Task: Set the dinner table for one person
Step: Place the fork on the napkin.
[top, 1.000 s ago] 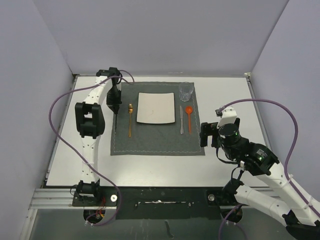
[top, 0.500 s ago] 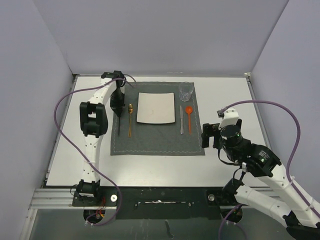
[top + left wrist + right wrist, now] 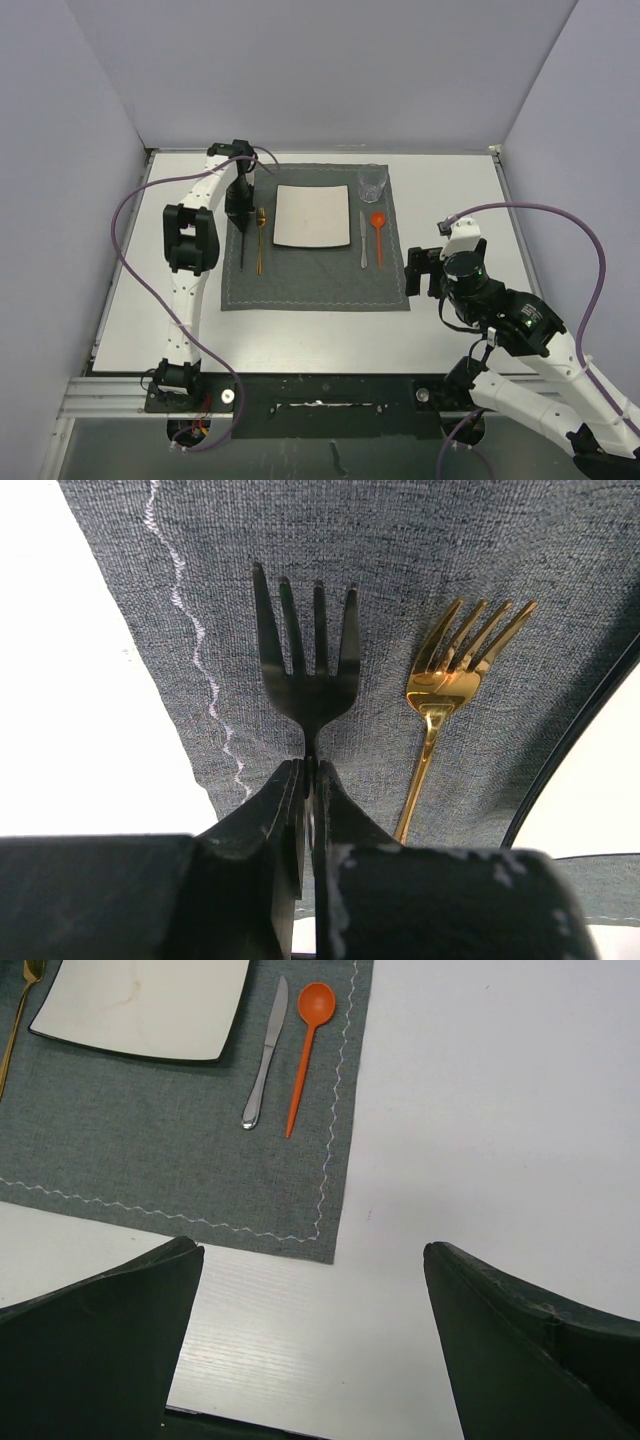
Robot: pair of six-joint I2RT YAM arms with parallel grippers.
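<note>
A black fork (image 3: 308,670) is pinched at its neck by my left gripper (image 3: 310,770), which is shut on it. It hangs low over the left part of the dark grey placemat (image 3: 310,285), parallel to a gold fork (image 3: 450,675) on its right. From above, the black fork (image 3: 242,250) trails its handle toward me below the left gripper (image 3: 240,212). Whether it touches the cloth I cannot tell. My right gripper (image 3: 310,1300) stands open and empty over the white dinner table (image 3: 480,1110), off the mat's near right corner.
On the placemat lie a white square plate (image 3: 312,216), a silver knife (image 3: 363,245) and an orange spoon (image 3: 378,235), with a clear glass (image 3: 372,183) at the far right corner. Purple cables loop beside both arms. Grey walls enclose the table (image 3: 150,300).
My left gripper has carried the black fork rightward from the mat's left edge to just beside the gold fork. The right arm has drifted slightly to the right.
</note>
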